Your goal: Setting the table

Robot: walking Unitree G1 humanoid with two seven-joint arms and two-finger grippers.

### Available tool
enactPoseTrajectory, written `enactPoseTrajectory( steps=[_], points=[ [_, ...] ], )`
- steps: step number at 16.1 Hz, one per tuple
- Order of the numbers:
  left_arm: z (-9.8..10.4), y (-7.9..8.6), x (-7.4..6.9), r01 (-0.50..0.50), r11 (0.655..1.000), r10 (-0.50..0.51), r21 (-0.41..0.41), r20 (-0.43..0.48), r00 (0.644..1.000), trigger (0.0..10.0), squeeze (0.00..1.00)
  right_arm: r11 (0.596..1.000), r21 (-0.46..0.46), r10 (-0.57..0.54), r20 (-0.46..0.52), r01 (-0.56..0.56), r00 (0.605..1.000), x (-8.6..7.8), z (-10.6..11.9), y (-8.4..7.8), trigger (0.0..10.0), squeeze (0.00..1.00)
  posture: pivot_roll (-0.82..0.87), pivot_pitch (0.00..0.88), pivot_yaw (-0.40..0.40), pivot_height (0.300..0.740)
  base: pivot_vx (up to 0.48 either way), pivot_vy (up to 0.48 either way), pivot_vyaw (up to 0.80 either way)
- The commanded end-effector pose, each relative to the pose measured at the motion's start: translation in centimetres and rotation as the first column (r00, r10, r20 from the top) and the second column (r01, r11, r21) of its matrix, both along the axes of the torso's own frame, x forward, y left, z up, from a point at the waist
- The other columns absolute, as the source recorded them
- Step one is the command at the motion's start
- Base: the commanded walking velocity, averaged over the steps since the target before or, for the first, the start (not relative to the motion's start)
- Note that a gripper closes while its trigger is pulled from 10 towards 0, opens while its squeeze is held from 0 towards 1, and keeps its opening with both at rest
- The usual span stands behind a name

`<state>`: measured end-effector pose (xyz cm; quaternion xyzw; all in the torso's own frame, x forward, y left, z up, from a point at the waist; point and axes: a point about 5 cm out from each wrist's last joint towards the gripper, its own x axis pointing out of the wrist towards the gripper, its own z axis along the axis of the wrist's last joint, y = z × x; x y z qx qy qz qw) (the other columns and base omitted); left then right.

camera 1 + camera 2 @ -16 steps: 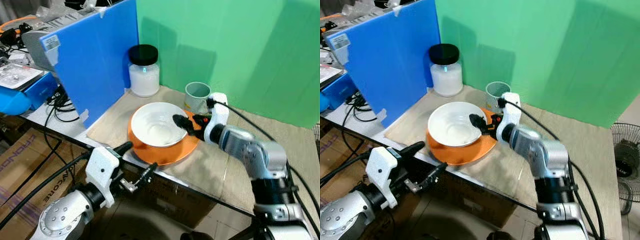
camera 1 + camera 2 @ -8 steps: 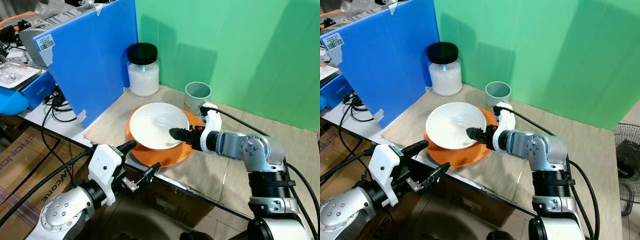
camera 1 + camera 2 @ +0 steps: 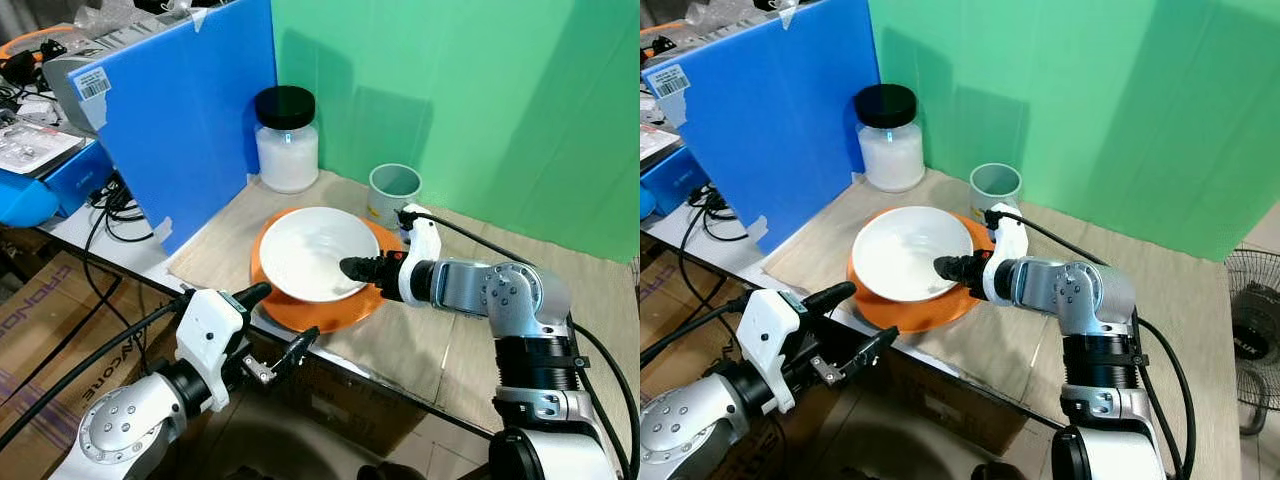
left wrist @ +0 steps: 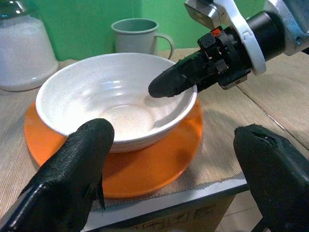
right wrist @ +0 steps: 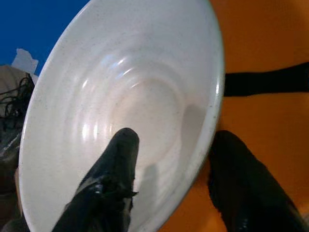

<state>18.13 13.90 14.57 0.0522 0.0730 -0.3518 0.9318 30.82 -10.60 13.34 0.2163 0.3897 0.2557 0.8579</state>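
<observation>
Straddling the bowl [image 3: 312,252] rim, my right fingers [image 5: 113,179] stay spread; bowl upright on plate [image 3: 355,312]; left fingers [image 4: 72,179] spread.

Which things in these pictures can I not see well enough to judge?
- Orange round plate: its middle is covered by the white ceramic bowl, in every view.
- Right gripper: the right wrist view leaves unclear whether the jaws pinch the bowl's rim or only straddle it.
- Grey-green mug: its handle is hidden in the eye views.
- Glass jar with black lid: cut off at the left wrist view's edge.
</observation>
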Motion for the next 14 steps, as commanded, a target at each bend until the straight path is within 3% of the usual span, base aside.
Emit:
enactPoseTrajectory(
  steps=[1, 10, 14],
  points=[
    [-0.2, 0.1, 0.1, 0.001, 1.000, -0.001, 0.012, -0.012, 1.000, 10.0, 0.00, 1.000, -0.007, -0.002, -0.006, 0.002, 1.000, 0.1, 0.2, 0.0, 0.0, 0.00, -0.07, 0.031, 0.007, 0.740, 0.000, 0.000, 0.00],
    [-0.3, 0.1, 0.1, 0.004, 1.000, -0.004, 0.022, -0.008, 1.000, 10.0, 0.00, 0.999, 0.022, -0.035, 0.003, 0.035, 0.999, -0.4, -0.2, 0.1, 0.0, 0.00, -0.07, 0.013, 0.010, 0.740, 0.000, 0.000, 0.00],
    [-0.2, 0.3, 0.3, -0.001, 1.000, 0.001, 0.031, -0.003, 1.000, 10.0, 0.00, 0.992, 0.117, -0.045, 0.078, 0.035, 0.996, -0.3, 0.8, 0.4, 0.0, 0.00, -0.06, 0.015, 0.016, 0.740, 0.000, 0.000, 0.00]
  ],
)
